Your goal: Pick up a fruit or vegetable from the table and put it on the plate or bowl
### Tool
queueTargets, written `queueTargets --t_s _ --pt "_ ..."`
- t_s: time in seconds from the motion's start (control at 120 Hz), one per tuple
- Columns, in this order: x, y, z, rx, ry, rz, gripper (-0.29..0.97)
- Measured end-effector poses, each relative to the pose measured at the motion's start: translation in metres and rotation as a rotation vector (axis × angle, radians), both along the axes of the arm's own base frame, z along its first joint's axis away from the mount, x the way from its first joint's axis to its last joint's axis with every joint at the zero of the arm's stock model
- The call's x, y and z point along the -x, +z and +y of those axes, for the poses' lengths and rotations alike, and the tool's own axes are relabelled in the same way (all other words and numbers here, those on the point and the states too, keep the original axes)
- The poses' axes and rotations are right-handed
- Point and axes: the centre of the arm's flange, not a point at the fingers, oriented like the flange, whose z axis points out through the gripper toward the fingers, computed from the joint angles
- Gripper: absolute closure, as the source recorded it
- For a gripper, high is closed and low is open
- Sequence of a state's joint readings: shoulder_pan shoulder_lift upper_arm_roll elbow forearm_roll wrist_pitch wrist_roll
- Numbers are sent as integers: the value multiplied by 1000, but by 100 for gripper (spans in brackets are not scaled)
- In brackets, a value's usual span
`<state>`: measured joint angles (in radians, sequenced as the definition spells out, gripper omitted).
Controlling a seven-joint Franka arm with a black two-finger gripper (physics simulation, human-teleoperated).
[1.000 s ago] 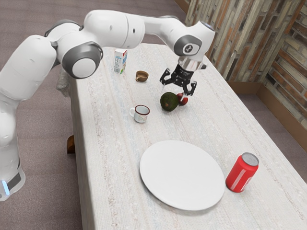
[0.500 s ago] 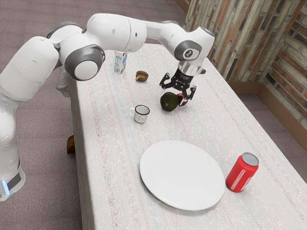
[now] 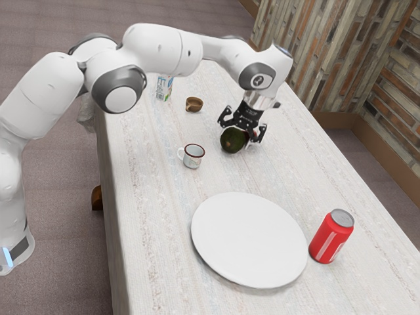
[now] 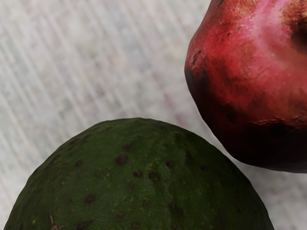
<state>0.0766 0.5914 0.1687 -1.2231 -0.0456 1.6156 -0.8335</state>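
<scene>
The pincer (image 3: 241,131) hangs low over the dark green, speckled, rounded avocado (image 3: 230,142), black fingers spread apart to either side of its top. Nothing is clamped that I can see, and the avocado sits on the pale, cloth-textured tabletop (image 3: 151,216) directly beneath the pincer.

Here's the worry. From the hand's own camera, the avocado (image 4: 144,182) bulges right under the pincer, and a dark red, blotchy, rounded fruit (image 4: 254,81) sits just beside it, so close I can't tell whether they touch. One finger has to slip into that narrow space. If it lands on the red fruit instead, it could shove that fruit away or trap both at once.

The avocado's skin is curved and smooth-looking. If the fingers close high on the dome rather than around its widest part, I'd expect it to squirt out and roll.

The small white enamel mug with a dark rim (image 3: 192,155) stands near the pincer, on the arm's side, so a rolling fruit could knock it.

The large round white plate (image 3: 249,239) lies well apart from the pincer. A weak hold could let go on the way there.
</scene>
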Motion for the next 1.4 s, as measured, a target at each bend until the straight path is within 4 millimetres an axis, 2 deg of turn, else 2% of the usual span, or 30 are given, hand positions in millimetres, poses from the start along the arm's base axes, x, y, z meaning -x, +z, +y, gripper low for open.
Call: queueTargets --t_s 0.083,0.167,0.225,0.308,0.483,0.642,0.775,0.85,0.975,1.042,1.1,1.167,1.317,1.4 --pt "0 -2 0 5 2 1 0" --pt "0 -3 2 8 4 2 14" --pt "3 -2 15 11 15 2 18" --pt "5 0 20 16 12 3 28" --pt "8 4 18 41 0 12 29" --pt "11 7 9 69 -19 34 29" --pt "14 16 3 78 -33 37 31" --pt "17 29 1 80 -40 26 32" --pt "27 78 -5 80 -56 -34 31" --pt "31 104 -26 87 -92 -63 31" --pt "36 128 -61 90 -145 -86 32" --pt "41 145 -97 92 -199 -99 32" --pt "47 154 -178 98 -316 -91 31" --pt "54 154 -240 101 -406 -84 31"
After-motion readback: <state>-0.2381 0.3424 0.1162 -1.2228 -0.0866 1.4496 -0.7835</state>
